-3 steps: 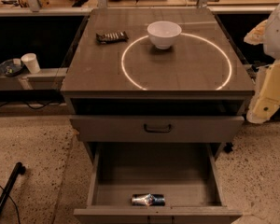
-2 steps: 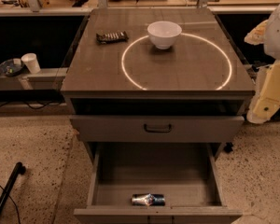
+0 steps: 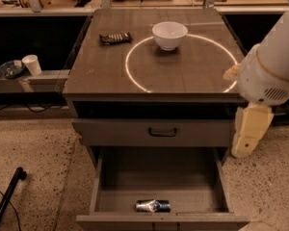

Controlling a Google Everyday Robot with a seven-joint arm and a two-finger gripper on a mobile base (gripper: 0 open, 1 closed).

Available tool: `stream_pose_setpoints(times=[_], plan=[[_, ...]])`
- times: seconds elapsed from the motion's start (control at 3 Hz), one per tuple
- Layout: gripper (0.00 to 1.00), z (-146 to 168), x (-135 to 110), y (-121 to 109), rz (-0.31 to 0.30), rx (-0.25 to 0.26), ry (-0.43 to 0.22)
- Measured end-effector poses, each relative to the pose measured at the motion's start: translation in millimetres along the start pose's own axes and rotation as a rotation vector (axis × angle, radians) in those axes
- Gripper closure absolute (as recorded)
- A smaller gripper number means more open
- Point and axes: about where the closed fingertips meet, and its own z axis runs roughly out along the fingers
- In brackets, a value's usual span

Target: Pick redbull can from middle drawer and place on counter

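Observation:
The redbull can (image 3: 153,205) lies on its side near the front of the open middle drawer (image 3: 156,177), a grey box pulled out below the drawer front with the black handle (image 3: 163,132). The counter (image 3: 111,66) is the cabinet's flat top with a bright white circle on it. My gripper (image 3: 249,131), a cream part hanging from the white arm (image 3: 274,66), is at the cabinet's right side. It is level with the upper drawer front, above and to the right of the can, and apart from it.
A white bowl (image 3: 169,34) stands on the counter at the back of the circle. A dark snack bar wrapper (image 3: 115,37) lies to its left. A white cup (image 3: 32,64) and a dish (image 3: 10,69) sit on a low shelf at the left. A black pole (image 3: 7,196) lies on the floor at the lower left.
The arm and gripper have moved left and a little down, closer to the cabinet's right side. The can, drawer, bowl and wrapper have not moved.

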Motion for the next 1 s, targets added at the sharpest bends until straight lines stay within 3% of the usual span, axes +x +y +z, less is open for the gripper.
stream_pose_setpoints(times=[0.33,0.67,1.0], plan=[[0.00,56.8,-6.8,26.8,-0.098,0.011,-0.009],[0.00,84.3,-0.7,52.5,-0.186,0.040,0.044],[0.00,87.9,0.3,56.8,-0.186,0.032,0.048]])
